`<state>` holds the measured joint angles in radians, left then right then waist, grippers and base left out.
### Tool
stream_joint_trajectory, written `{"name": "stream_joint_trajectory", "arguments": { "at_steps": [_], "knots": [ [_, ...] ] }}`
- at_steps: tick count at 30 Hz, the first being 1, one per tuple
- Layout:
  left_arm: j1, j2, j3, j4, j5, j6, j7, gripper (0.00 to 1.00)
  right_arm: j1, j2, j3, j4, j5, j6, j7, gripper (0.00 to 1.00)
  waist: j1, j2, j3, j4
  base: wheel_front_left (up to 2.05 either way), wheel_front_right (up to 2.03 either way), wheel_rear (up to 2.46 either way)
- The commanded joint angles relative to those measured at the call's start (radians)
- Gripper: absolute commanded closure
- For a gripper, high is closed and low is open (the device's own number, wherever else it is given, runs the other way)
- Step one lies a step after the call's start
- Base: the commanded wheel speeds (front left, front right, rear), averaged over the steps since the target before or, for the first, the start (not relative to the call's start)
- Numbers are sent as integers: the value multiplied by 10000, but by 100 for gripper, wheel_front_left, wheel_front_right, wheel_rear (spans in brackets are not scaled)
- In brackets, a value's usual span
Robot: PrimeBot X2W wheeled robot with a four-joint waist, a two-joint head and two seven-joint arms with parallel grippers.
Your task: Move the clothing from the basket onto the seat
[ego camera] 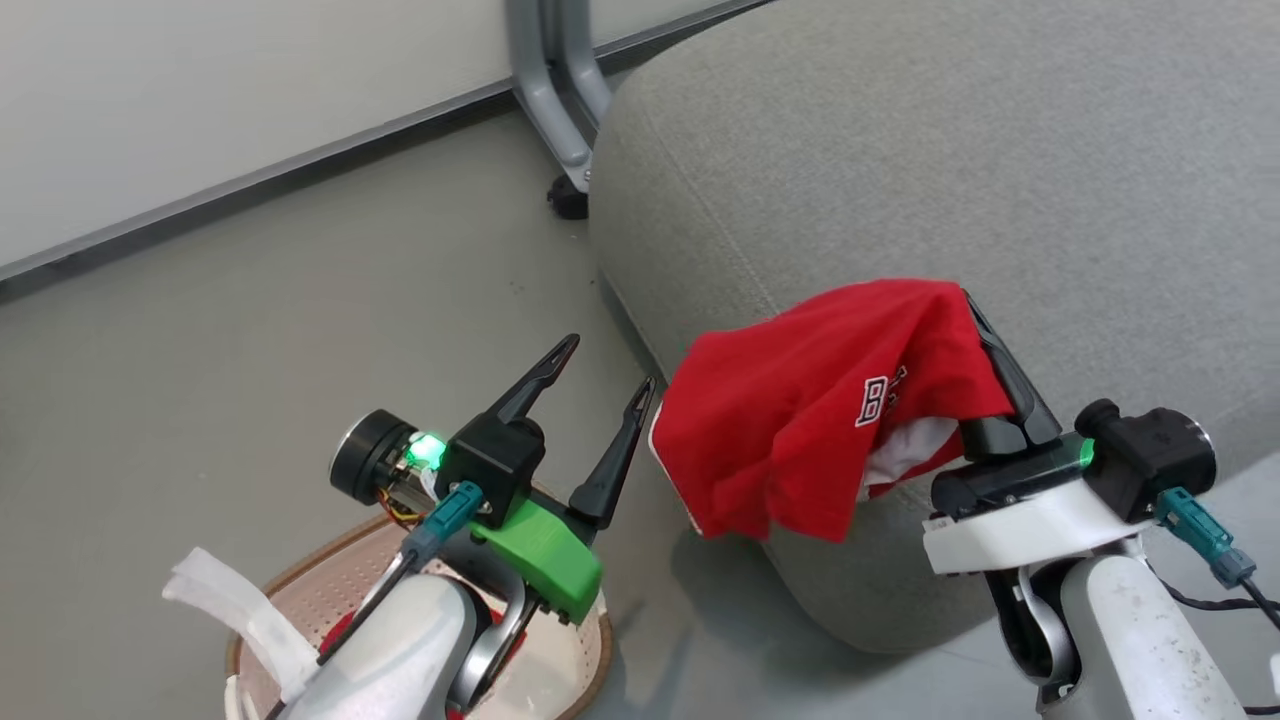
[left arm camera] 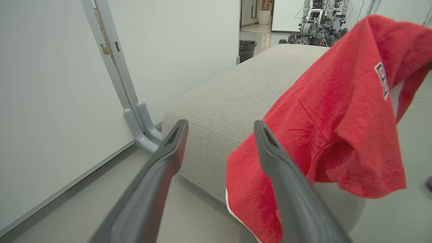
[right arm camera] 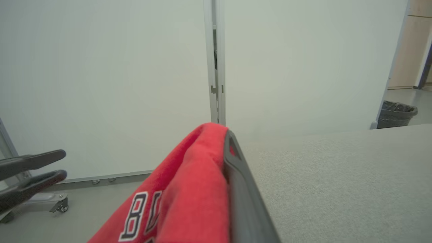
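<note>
**Jersey carried to the seat's corner, not yet let go**

The right pincer (ego camera: 975, 305) grips the red jersey (ego camera: 800, 430) at its tips. One dark finger lies bare along the cloth's outer side. The other is buried under the fabric, so the hold reads as a narrow pinch on a gathered fold. From the tips the jersey spills back toward the wrist and out toward the left pincer's side, with a scrap of black-and-white lettering showing on a fold. Pinching it high lets the bulk hang free instead of dragging.

The grey seat (ego camera: 900, 150) spreads ahead of and beneath the right pincer's tips. Its rounded corner sits just under the hanging cloth, and the lower hem dangles past that corner over the floor (ego camera: 300, 330). I cannot tell whether the cloth touches the cushion.

The left pincer (ego camera: 611, 361) stands wide and holds nothing. It is just beside the jersey's hem, with its fingers pointing toward the seat's edge. It is moving alongside the carry.

The cream basket (ego camera: 330, 590) lies behind and below the left pincer's wrist. A bit of red shows inside it, though what it is cannot be made out.

The step in hand seems to be the placing. The cloth needs to go further ahead of the tips before release, or the overhanging weight may pull it off the corner.
</note>
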<state>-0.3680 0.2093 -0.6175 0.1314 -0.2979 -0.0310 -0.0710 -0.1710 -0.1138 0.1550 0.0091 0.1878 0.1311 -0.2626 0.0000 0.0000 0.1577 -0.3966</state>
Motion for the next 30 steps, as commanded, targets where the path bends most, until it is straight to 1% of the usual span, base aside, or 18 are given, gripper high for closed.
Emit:
{"name": "stream_joint_trajectory", "arguments": {
  "at_steps": [1,3,9,12,16,20,23,30],
  "knots": [
    [-177,95,-18,-45,82,-20,59,0,-54,59,-96,-147,-69,-6,-35,100,0,0,546,-1273,0,0,0],
    [-287,94,-110,-74,112,-85,147,0,5,113,-375,-328,-99,-8,-35,100,0,0,709,-1574,0,0,0],
    [-993,-137,-748,235,182,-572,429,0,149,313,-1546,-899,-252,-6,-35,100,0,0,1366,-1701,0,0,0],
    [-1349,-230,-961,329,233,-681,481,0,-88,379,-1898,-1001,-227,-6,-35,100,0,0,1743,-1714,0,0,0],
    [-1673,-154,-1153,345,318,-746,644,0,-739,385,-2137,-1090,-210,-6,-33,100,0,0,2354,-1702,0,0,0],
    [-1974,5,-1262,61,445,-767,899,0,-1826,204,-2408,-1108,-133,-6,-33,100,0,0,3129,-1663,0,0,0],
    [-2210,187,-1252,-330,575,-700,1211,0,-2839,-18,-2749,-1045,-2,-6,-35,100,0,0,3831,-1589,0,0,0],
    [-3133,311,-1424,-1109,941,-799,1796,0,-4650,-862,-4521,-638,230,-8,-35,100,0,0,5270,-824,0,0,0]
  ]
}}
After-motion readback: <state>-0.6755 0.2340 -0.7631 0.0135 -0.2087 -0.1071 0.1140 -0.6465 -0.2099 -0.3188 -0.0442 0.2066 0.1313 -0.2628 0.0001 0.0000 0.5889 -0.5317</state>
